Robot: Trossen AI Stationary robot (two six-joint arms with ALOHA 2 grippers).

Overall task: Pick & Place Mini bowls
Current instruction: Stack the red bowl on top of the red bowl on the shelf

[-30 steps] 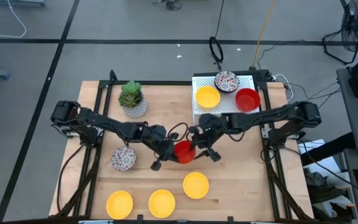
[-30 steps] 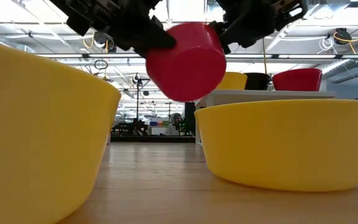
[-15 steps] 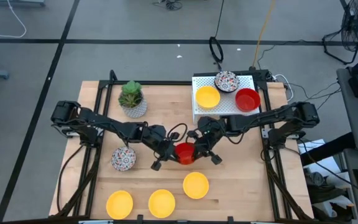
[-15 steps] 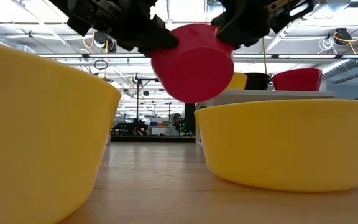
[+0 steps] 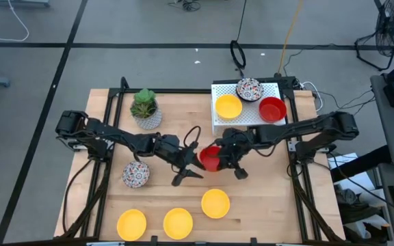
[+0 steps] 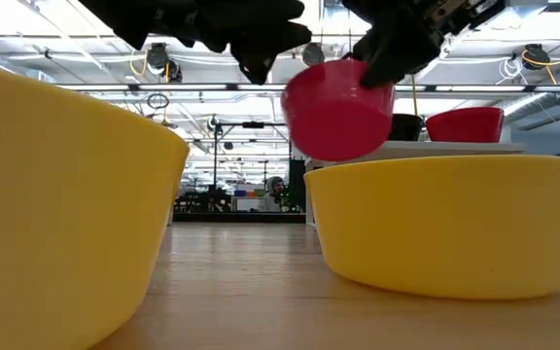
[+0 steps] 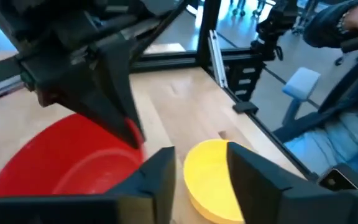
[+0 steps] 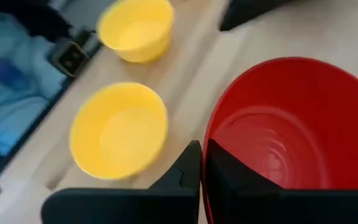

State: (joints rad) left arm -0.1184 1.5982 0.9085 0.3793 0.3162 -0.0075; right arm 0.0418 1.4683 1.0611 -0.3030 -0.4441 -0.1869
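Note:
A red mini bowl (image 5: 210, 158) hangs in the air over the middle of the table, with my right gripper (image 5: 220, 157) shut on it. My left gripper (image 5: 191, 165) stands open just left of the bowl, touching nothing; in its wrist view a yellow bowl (image 7: 213, 177) shows between its fingers. Three yellow mini bowls (image 5: 215, 203) (image 5: 178, 222) (image 5: 131, 223) rest on their bases near the front edge. A speckled mini bowl (image 5: 136, 174) sits on the table at the left. My right gripper pinches the red bowl's rim (image 8: 205, 144), one finger inside the bowl and one outside. The fingers slant down from the table's right side. The bowl hangs below them (image 6: 338, 109), clear of the table, slightly tilted with its opening up.
A white platform (image 5: 246, 117) at the back right carries a yellow bowl (image 5: 228, 106), a speckled bowl (image 5: 249, 89) and a red bowl (image 5: 272, 109). A potted plant (image 5: 146, 109) stands at the back left. Bare wood lies between the arms and the front bowls.
My right gripper has shut on the red bowl's rim. My left gripper has opened and let go of the bowl. The bowl has gone a little toward the table's right and far edges and turned more upright.

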